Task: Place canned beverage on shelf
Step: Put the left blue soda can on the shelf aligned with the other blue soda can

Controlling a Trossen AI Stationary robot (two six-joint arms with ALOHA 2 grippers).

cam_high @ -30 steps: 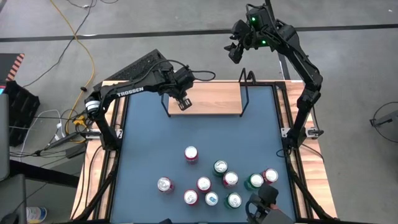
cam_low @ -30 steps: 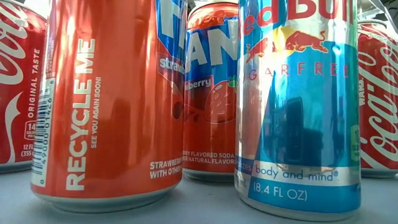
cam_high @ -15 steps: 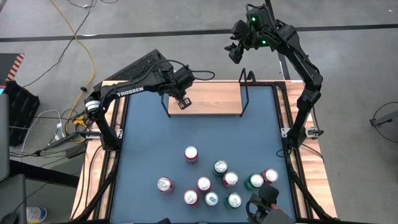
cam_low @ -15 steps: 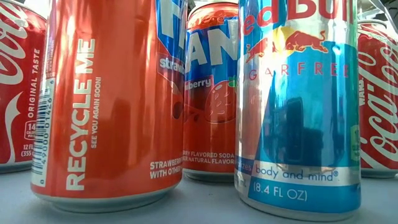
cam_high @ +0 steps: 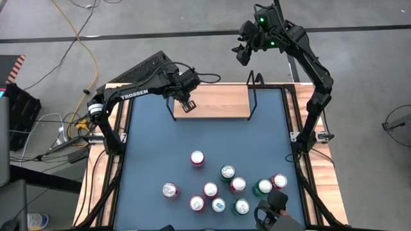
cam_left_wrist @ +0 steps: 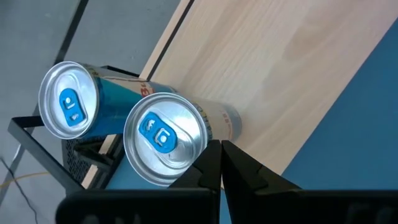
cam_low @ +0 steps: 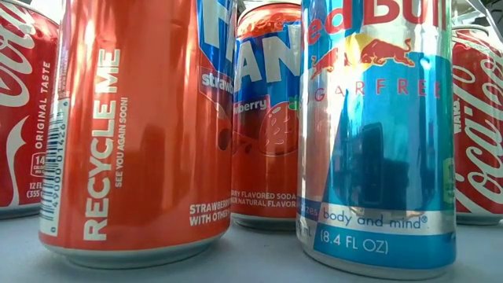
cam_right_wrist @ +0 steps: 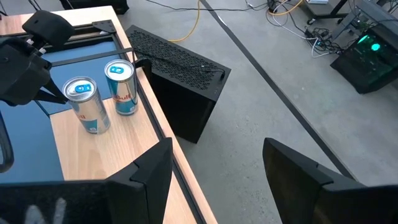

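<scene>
The blue table top with wooden rim (cam_high: 148, 147) is seen from straight overhead. Standing cans fill the table-level view at close range. The light-wood shelf board (cam_left_wrist: 280, 68) is shared by both wrist views.

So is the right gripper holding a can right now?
No, the right gripper is open and empty, out past the shelf over the floor.

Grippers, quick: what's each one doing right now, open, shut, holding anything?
Left gripper: shut, empty, beside the silver-and-blue slim cans on the light-wood shelf.
Right gripper: open, empty, raised beyond the shelf's far edge.
</scene>
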